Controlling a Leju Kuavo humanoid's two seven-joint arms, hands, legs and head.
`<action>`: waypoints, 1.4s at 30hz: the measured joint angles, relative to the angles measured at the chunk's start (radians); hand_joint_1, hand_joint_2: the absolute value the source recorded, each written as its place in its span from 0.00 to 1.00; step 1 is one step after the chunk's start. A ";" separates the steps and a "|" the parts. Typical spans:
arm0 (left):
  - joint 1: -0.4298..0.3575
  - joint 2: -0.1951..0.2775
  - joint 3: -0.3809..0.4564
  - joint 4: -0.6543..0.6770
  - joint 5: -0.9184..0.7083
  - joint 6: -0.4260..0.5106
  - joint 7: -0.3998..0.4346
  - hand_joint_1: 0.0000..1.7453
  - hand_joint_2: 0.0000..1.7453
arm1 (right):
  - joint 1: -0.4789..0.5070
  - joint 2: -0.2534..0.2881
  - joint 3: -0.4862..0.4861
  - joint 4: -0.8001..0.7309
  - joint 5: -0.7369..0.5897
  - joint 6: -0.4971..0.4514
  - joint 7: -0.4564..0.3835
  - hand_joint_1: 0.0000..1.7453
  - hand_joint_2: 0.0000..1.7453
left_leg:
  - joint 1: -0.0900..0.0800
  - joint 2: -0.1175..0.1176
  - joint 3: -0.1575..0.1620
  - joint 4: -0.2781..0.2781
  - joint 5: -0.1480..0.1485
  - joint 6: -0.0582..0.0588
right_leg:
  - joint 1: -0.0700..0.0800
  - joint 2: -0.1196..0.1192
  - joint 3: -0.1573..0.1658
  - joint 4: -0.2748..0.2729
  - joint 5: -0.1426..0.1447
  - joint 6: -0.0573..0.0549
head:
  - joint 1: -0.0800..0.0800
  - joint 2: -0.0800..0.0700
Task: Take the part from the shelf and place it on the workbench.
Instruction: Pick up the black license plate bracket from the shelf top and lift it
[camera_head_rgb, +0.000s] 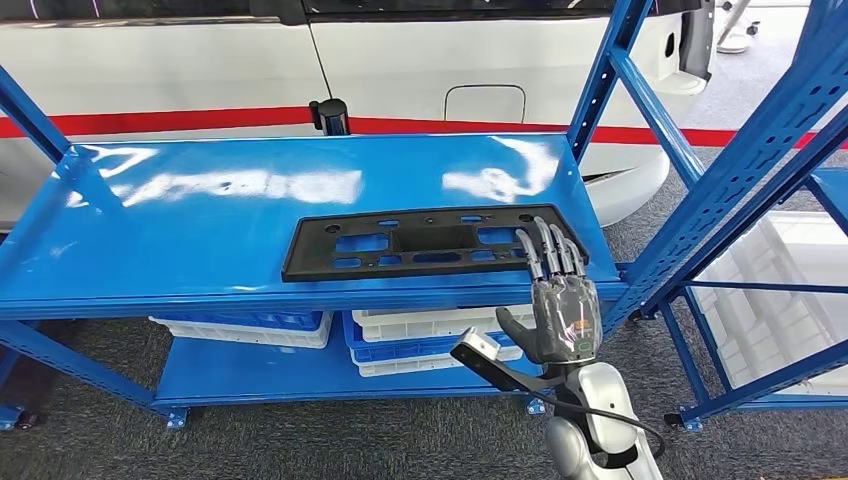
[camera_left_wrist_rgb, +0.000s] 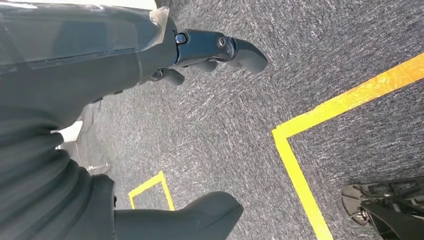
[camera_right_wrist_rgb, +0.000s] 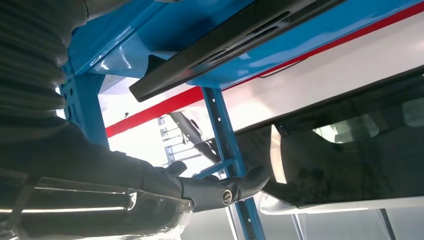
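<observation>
**Black part not yet lifted from the shelf**

Black plastic part (camera_head_rgb: 432, 243) lies flat on the blue shelf (camera_head_rgb: 200, 220), toward 3 o'clock of its top; in the head view my right robot hand (camera_head_rgb: 556, 290) reaches up with fingers spread over its near right corner, gripping nothing.

Left wrist view: my left robot hand (camera_left_wrist_rgb: 210, 52) hangs above grey carpet, fingers extended open, empty.

Right wrist view: the part lies within the shelf edge. Grasp, carry and placing on the counter all remain, I judge.

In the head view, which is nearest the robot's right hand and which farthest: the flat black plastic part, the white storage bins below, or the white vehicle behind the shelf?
1. Flat black plastic part, under the right hand fingertips.
2. White storage bins, just left, lower shelf.
3. White vehicle, behind the shelf.
</observation>
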 joint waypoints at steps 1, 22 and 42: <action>0.000 0.001 -0.003 0.000 -0.004 -0.001 0.000 0.00 1.00 | 0.001 0.002 -0.004 0.001 0.002 0.000 0.002 0.00 1.00 | 0.000 0.000 0.000 0.000 0.000 0.000 | 0.000 0.000 0.000 0.000 0.000 0.000 | 0.000 0.000; 0.000 0.015 -0.014 0.000 -0.034 -0.018 -0.006 0.00 1.00 | -0.010 0.031 -0.029 0.037 0.029 0.038 0.031 0.00 1.00 | 0.000 0.000 0.000 0.000 0.000 0.000 | 0.000 0.000 0.000 0.000 0.000 0.000 | 0.000 0.000; -0.001 0.021 -0.035 0.000 -0.059 -0.032 -0.007 0.00 1.00 | -0.114 0.079 -0.030 0.212 0.070 0.059 0.082 0.00 1.00 | 0.000 0.000 0.000 0.000 0.000 0.000 | 0.000 0.000 0.000 0.000 0.000 0.000 | 0.000 0.000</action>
